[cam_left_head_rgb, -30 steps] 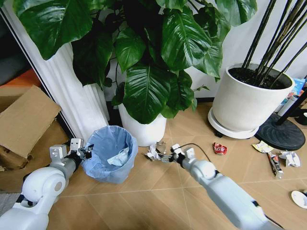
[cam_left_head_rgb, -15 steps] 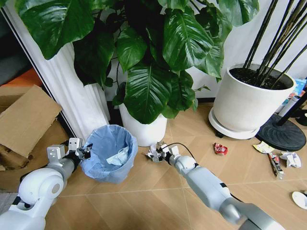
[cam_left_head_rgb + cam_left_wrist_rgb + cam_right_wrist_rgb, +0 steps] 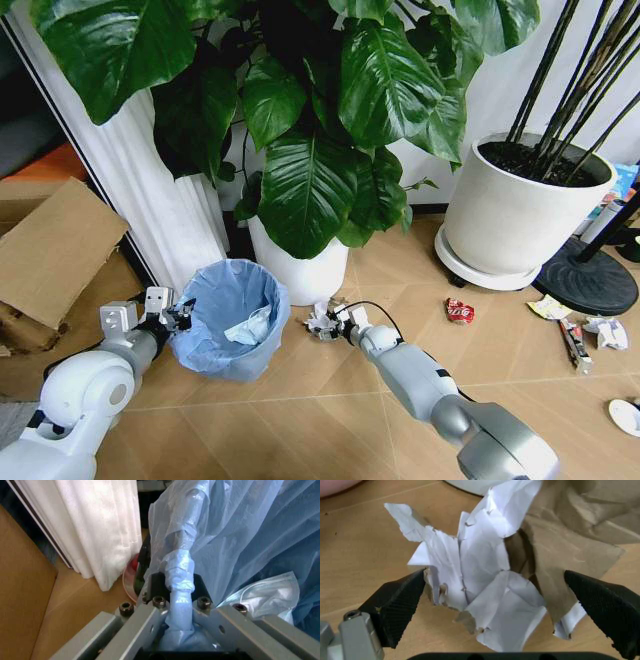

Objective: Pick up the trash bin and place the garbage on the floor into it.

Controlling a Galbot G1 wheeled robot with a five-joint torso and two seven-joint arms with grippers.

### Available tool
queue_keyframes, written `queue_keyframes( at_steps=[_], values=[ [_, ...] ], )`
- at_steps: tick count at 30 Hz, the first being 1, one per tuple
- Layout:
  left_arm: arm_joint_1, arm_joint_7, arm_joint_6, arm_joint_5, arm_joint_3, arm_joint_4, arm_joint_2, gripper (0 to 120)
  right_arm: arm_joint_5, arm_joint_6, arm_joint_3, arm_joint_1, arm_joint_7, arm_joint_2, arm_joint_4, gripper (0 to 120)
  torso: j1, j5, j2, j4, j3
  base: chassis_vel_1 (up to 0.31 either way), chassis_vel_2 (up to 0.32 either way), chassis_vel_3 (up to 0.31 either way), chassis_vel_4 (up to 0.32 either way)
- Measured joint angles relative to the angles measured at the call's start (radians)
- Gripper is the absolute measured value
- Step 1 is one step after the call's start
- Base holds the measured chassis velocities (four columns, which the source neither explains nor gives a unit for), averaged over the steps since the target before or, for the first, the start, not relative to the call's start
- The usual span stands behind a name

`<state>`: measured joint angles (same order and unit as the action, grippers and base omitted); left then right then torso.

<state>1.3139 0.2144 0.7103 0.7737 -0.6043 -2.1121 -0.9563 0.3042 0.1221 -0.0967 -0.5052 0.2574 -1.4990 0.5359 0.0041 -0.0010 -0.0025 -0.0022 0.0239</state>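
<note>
Tan wood-look herringbone floor (image 3: 320, 400) runs between an open brown cardboard box (image 3: 50, 250) at the far left, a white pleated curtain (image 3: 150, 190), two big white plant pots, the nearer one under broad green leaves (image 3: 300, 275) and the larger one on a wheeled dish (image 3: 515, 210). Farthest left of the working parts, the left end effector (image 3: 170, 315) is clamped on the rim of the small round trash bin lined with a crinkly pale blue plastic bag (image 3: 230, 320); the left wrist view shows its fingers (image 3: 200, 588) pinching a bunched fold of bag over the rim, with a pale blue face mask (image 3: 265, 592) lying inside. The bin looks light and the liner slippery, so a hold on film alone could slide; rim and bag together seem the safer purchase. Just right of the bin, on the floor before the nearer pot, lies a crumpled white sheet of paper (image 3: 321, 321) touching a creased brown paper scrap (image 3: 570, 551). The right end effector (image 3: 335, 320) is down at it, jaws spread wide on either side of the white crumple, pads (image 3: 400, 600) not yet pressing. This paper is weightless, soft and springy; closing across its thick creased middle should crush and hold it, though the brown scrap may come along. Farther right, a red wrapper (image 3: 458, 311), a yellow wrapper (image 3: 547, 307), white crumpled bits (image 3: 608, 330) and a white round lid (image 3: 625, 413) remain scattered.
</note>
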Motion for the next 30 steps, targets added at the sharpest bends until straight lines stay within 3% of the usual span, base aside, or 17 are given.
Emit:
queue_keyframes(
  at_steps=[4,10,13,15,18,30],
  values=[
    [-0.003,-0.001,-0.001,0.0,0.0,-0.001,0.0,0,-0.007,-0.001,0.023,0.004,0.009,-0.019,-0.023,96,0.0,0.0,0.0,0.0,0.0,0.0,0.0,0.0,0.0],
    [-0.007,-0.002,-0.001,0.0,-0.001,-0.001,0.003,0,-0.018,-0.005,0.044,0.005,0.015,-0.027,-0.033,79,0.0,0.0001,0.0,0.0,0.0,0.0,0.0,0.0,0.0],
    [-0.008,-0.004,-0.001,0.001,-0.001,-0.001,0.004,0,-0.027,-0.005,0.056,0.004,0.018,-0.029,-0.033,63,0.0,0.0001,0.0,0.0,0.0,0.0,0.0,0.0,0.0],
    [-0.008,-0.004,-0.001,0.001,-0.001,-0.001,0.004,0,-0.029,-0.005,0.058,0.003,0.018,-0.03,-0.033,61,0.0,0.0001,0.0,0.0,0.0,0.0,0.0,0.0,0.0],
    [-0.009,-0.006,-0.001,0.001,-0.001,-0.001,0.003,0,-0.036,-0.005,0.064,-0.001,0.019,-0.029,-0.033,43,0.0,0.0001,0.0,0.0,0.0,0.0,0.0,0.0,0.0],
    [-0.008,-0.007,-0.002,0.003,-0.002,-0.003,0.004,0,-0.059,-0.001,0.09,-0.015,0.018,-0.03,-0.028,4,0.0,0.0001,0.0,0.0,0.0,0.0,0.0,0.0,0.0]
  ],
)
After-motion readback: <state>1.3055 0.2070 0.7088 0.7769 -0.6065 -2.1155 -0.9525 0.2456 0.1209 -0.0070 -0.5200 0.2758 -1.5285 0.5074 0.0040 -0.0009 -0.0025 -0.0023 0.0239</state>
